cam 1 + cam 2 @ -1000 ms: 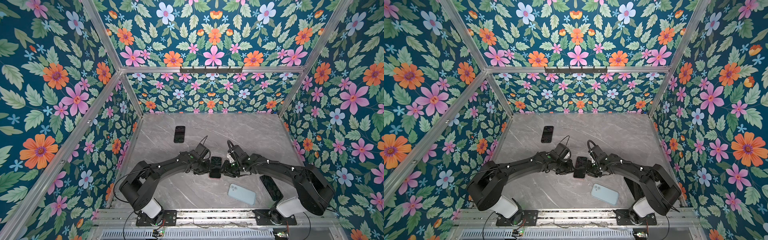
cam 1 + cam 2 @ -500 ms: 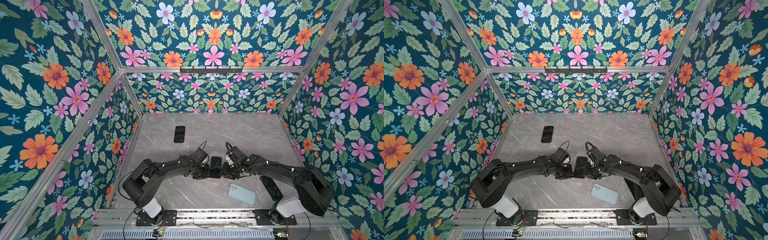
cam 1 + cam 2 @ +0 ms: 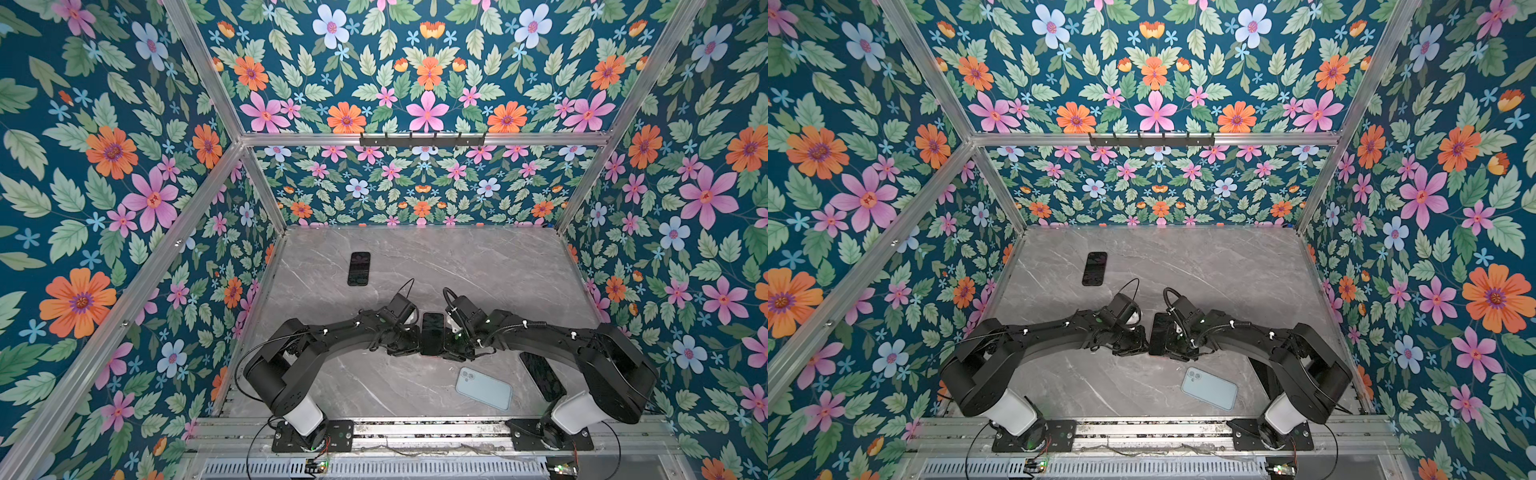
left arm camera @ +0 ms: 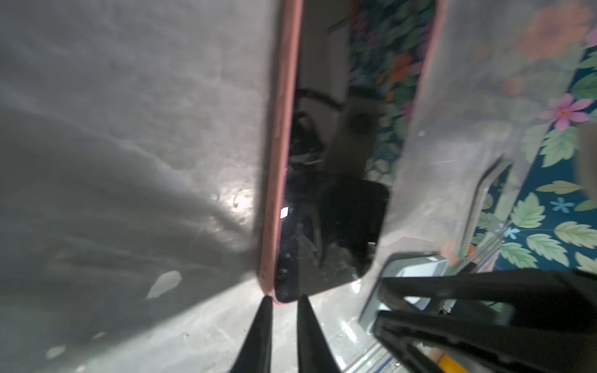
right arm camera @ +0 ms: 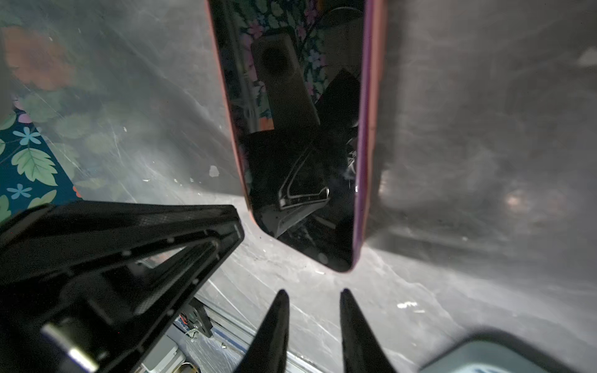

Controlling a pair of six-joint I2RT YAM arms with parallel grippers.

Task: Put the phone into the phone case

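A black phone lies screen up mid-table between both arms, also seen in the other top view. Up close its dark screen sits inside a pink phone case rim, and the right wrist view shows the screen and rim too. My left gripper is nearly shut, its tips flanking the case's near corner but not pinching the rim. My right gripper stands slightly open just short of the other near corner, holding nothing. Both grippers crowd the phone's near end.
A second black phone lies farther back on the left. A light blue phone rests face down near the front. Another dark phone lies partly under the right arm. Floral walls enclose the marble table; a metal rail runs along the front.
Both grippers have narrowed their jaws and shifted to the phone's near end. The phone has turned slightly straighter between them.
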